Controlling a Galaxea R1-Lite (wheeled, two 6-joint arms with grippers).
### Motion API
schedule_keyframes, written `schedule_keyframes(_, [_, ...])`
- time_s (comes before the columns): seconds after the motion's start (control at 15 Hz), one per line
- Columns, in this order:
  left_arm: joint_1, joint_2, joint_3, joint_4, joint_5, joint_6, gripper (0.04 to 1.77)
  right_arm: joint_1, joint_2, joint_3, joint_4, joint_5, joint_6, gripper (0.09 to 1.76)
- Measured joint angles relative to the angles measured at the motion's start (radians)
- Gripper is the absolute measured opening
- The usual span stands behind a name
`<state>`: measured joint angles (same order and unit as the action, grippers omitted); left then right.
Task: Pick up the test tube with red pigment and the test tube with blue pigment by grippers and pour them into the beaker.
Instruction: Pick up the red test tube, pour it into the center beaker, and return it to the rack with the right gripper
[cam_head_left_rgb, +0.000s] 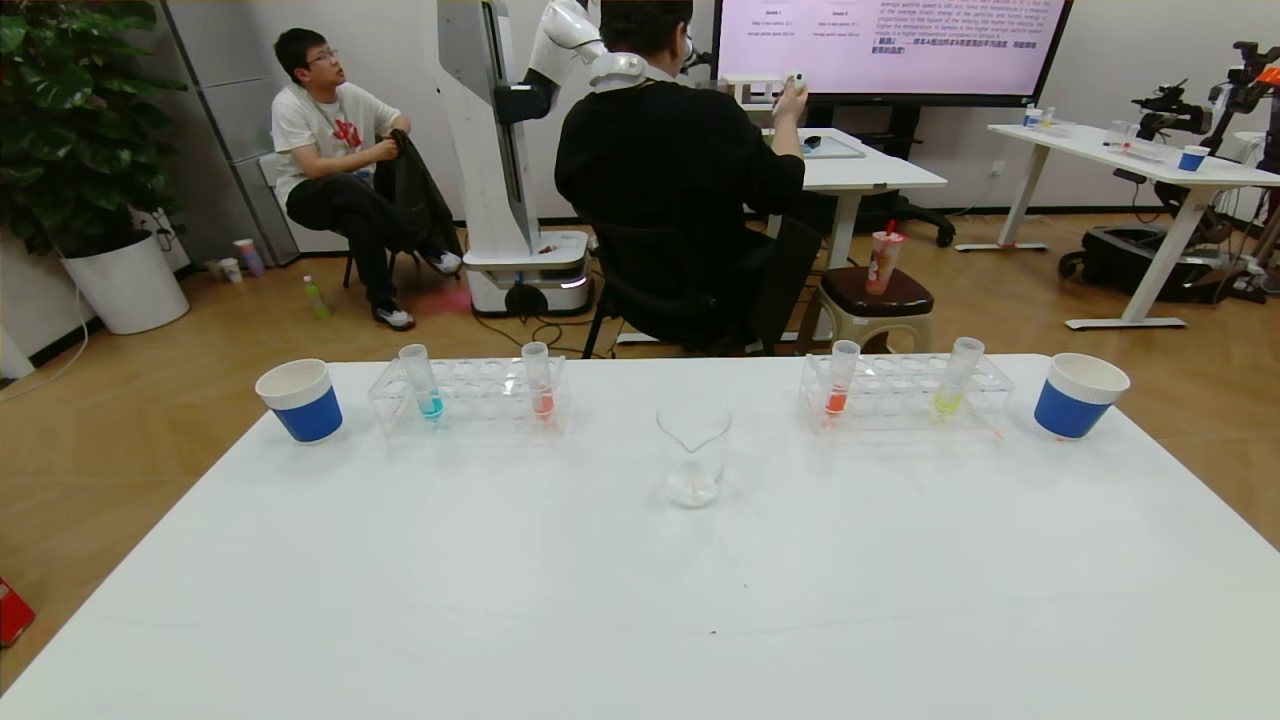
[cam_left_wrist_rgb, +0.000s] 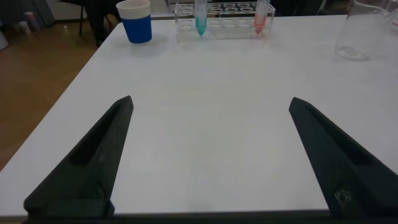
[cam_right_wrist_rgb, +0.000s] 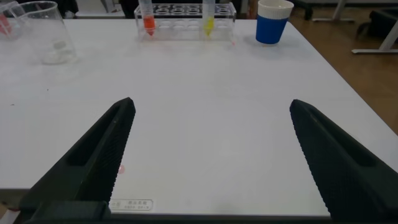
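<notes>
Nearest my head camera is bare white table (cam_head_left_rgb: 640, 600), and my left gripper (cam_left_wrist_rgb: 208, 162) and right gripper (cam_right_wrist_rgb: 208, 162) both hover over its near edge with jaws spread wide, holding nothing. The beaker (cam_head_left_rgb: 693, 452) stands at twelve o'clock. The test tube with blue pigment (cam_head_left_rgb: 424, 383) sits upright in a clear rack (cam_head_left_rgb: 468, 398) at eleven o'clock, and the test tube with red pigment (cam_head_left_rgb: 840, 379) in another rack (cam_head_left_rgb: 905, 392) at one o'clock.

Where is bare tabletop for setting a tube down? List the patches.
Free: the wide near half of the table, in front of the beaker, and strips either side of it. Crowded: the far edge, with two racks and cups.
</notes>
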<state>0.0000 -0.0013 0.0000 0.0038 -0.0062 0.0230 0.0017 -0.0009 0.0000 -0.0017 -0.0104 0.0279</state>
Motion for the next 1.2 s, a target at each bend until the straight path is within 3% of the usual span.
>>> schedule_keyframes(0.8, [0.0,0.0,0.0,0.0,0.0,0.0,1.75,-0.001,0.0,-0.005,-0.036,0.007,-0.005,1.74])
schedule_keyframes(1.0, [0.0,0.0,0.0,0.0,0.0,0.0,1.75,-0.002,0.023,-0.094,-0.033,0.013,-0.005,1.74])
schedule_keyframes(1.2, [0.0,0.0,0.0,0.0,0.0,0.0,1.75,0.014,0.165,-0.23,-0.064,0.014,-0.003,1.74])
